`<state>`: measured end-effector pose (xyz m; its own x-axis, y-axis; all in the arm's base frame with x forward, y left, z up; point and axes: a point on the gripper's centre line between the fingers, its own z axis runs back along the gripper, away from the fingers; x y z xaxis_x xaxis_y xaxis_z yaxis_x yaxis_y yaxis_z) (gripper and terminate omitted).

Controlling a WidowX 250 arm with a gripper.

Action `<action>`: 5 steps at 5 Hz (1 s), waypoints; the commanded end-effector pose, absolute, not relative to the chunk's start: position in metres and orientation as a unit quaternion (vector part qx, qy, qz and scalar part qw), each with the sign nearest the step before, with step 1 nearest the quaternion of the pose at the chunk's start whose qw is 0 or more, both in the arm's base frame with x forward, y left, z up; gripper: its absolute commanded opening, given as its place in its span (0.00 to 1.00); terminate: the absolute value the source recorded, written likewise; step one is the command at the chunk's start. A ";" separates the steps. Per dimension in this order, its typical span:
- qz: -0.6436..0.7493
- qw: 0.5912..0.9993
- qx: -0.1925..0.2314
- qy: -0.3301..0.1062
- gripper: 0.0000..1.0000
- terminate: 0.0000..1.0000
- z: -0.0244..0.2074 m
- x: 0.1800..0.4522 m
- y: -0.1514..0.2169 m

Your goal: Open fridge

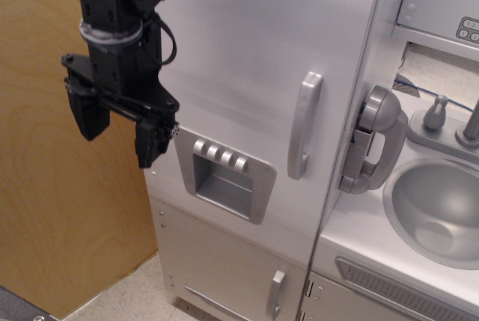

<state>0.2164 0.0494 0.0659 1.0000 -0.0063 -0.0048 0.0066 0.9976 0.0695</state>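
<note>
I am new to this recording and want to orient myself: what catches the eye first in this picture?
The black gripper hangs with its jaws open at the upper left, before the wooden panel. The tall silver fridge fills the middle, its curved handle right of the gripper and untouched. A grey toy phone hangs beside the sink.

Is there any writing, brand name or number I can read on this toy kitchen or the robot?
None can be read.
The keypad at the top right has small buttons, with marks too blurred to make out.
The fridge, its dispenser buttons, the phone handset and the gripper show no lettering.
</note>
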 end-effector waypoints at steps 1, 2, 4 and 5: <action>-0.008 1.000 0.002 -0.026 1.00 0.00 0.054 0.218 0.002; -0.006 0.999 -0.026 -0.019 1.00 0.00 0.062 0.227 -0.025; -0.020 0.998 -0.036 -0.053 1.00 0.00 0.074 0.255 -0.070; -0.021 0.996 -0.030 -0.075 1.00 0.00 0.076 0.270 -0.083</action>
<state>0.2633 -0.0811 0.0643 0.9931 -0.0354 0.1122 0.0412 0.9979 -0.0500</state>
